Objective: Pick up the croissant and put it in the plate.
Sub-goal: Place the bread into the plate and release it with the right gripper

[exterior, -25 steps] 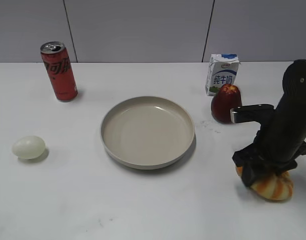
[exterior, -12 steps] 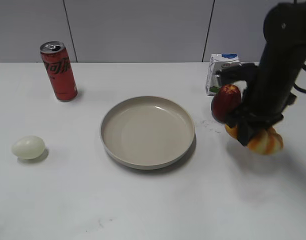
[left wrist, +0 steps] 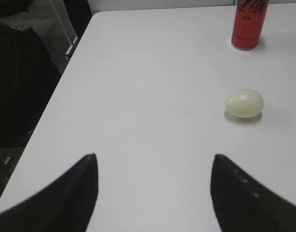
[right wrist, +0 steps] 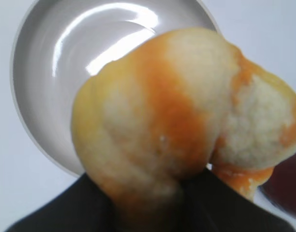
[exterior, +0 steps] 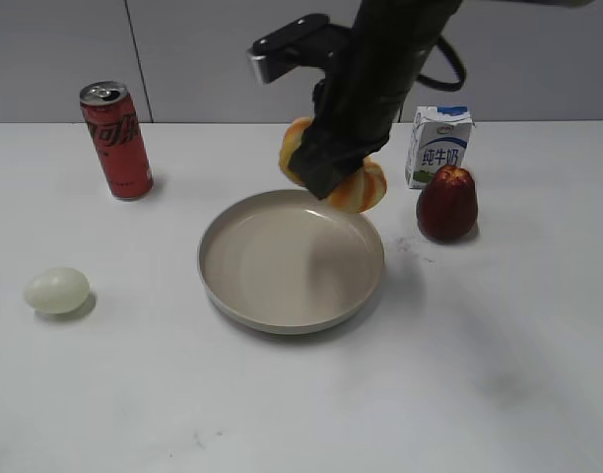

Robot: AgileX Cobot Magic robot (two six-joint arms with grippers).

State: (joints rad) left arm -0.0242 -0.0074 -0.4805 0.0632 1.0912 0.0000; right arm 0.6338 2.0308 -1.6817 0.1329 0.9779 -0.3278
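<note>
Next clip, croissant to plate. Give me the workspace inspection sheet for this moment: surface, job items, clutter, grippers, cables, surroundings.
Surface: white table, a few faint dark specks, otherwise clean.
Job's things: croissant held in the air over the far right rim of the plate; plate holds nothing.
Clutter: red can upright at far left; egg at near left; milk carton upright at far right, dark red apple just in front of it.
Grippers: right gripper shut on the croissant; left gripper open, holding nothing, near the table's left edge.
Cables: black cable looping off the right arm.
Surroundings: grey panelled wall behind the table.
</note>
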